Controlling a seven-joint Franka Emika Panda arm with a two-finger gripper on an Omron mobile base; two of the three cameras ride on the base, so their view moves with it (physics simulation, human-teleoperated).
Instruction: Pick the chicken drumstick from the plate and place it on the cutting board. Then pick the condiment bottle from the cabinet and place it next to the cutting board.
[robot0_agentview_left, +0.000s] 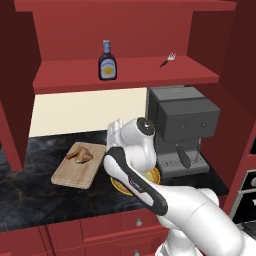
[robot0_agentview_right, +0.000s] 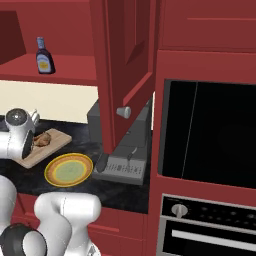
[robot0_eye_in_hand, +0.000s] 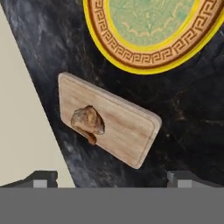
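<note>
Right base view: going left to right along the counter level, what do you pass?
Chicken drumstick on the cutting board → plate → coffee machine → oven.

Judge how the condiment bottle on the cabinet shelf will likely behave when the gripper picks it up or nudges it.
The condiment bottle stands upright, tall for its base, so a nudge near the cap would probably tip it. Its body looks smooth and rounded, so it may slip or, once down, roll along the cabinet shelf. It looks rigid, so a grip around the wide labelled body should hold.
</note>
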